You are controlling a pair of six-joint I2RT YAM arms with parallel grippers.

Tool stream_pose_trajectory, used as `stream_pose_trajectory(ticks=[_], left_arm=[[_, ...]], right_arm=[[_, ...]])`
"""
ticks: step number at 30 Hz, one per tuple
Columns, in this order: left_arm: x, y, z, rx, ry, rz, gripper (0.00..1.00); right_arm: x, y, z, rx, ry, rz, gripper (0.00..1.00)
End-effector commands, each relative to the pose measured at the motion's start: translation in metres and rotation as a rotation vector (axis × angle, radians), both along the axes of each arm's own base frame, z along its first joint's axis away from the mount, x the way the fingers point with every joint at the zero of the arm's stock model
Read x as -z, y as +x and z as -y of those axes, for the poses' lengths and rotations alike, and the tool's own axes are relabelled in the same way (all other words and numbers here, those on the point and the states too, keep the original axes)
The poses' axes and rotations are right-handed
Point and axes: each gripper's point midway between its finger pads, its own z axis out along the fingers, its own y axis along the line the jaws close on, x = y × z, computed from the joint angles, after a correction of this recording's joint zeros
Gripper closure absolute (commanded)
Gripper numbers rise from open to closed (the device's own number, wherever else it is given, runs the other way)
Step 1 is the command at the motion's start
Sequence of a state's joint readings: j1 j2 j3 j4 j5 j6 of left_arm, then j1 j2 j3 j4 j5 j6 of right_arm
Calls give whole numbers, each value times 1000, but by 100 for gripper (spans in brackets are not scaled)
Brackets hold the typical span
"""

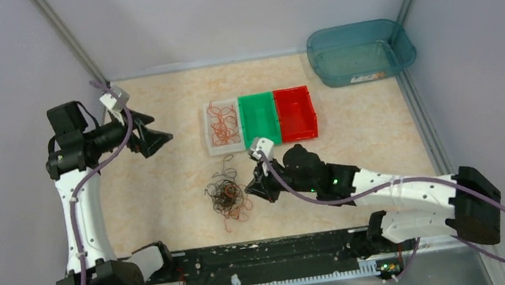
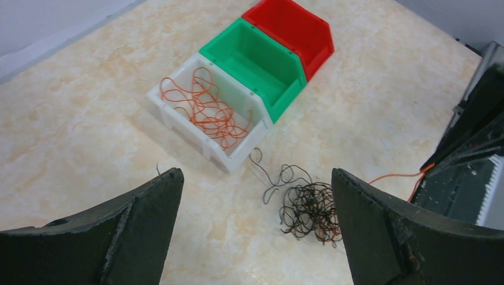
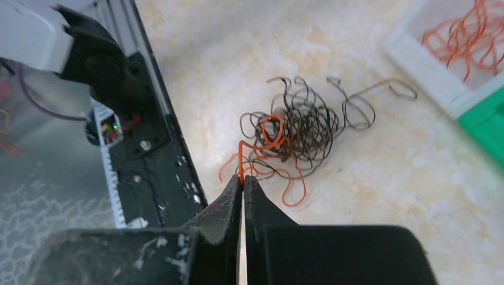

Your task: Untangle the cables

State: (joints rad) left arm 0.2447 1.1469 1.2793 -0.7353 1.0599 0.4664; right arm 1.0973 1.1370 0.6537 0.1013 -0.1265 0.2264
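Observation:
A tangle of dark brown and orange-red cables (image 1: 228,197) lies on the table in front of the bins; it also shows in the left wrist view (image 2: 309,208) and in the right wrist view (image 3: 297,127). My right gripper (image 3: 242,178) is shut on an orange-red cable (image 3: 261,139) that runs from its tips up into the tangle; in the top view the right gripper (image 1: 255,186) is at the tangle's right edge. My left gripper (image 2: 255,178) is open and empty, raised at the far left (image 1: 160,136). Several orange-red cables (image 1: 222,123) lie in the white bin (image 1: 210,142).
A green bin (image 1: 259,117) and a red bin (image 1: 297,112) stand side by side right of the white bin. A teal tub (image 1: 359,51) stands at the back right. A black rail (image 1: 265,259) runs along the near edge.

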Motion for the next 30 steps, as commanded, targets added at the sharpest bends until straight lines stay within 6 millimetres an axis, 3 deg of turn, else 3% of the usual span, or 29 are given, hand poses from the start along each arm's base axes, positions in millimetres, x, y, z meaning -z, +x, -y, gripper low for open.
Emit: stream_pose_trajectory(ticks=[1,9,14,22,30], left_arm=[[-4,-37,23,160,-58,34,0],[-17,-72,42,290,-111,68,0],[-27,-97,55,376,-179,76,1],[-46,-124,69,453,-215,110,1],[-60,-142,80,517,-215,142,1]], right_arm=[[-81,-5,-5,-45,139,92,100],[-189,1,-11,-46,321,237,100],[-242,0,-21,-73,430,290,100],[-284,8,-45,-100,494,349,100],[-297,12,-55,-105,529,367,100]])
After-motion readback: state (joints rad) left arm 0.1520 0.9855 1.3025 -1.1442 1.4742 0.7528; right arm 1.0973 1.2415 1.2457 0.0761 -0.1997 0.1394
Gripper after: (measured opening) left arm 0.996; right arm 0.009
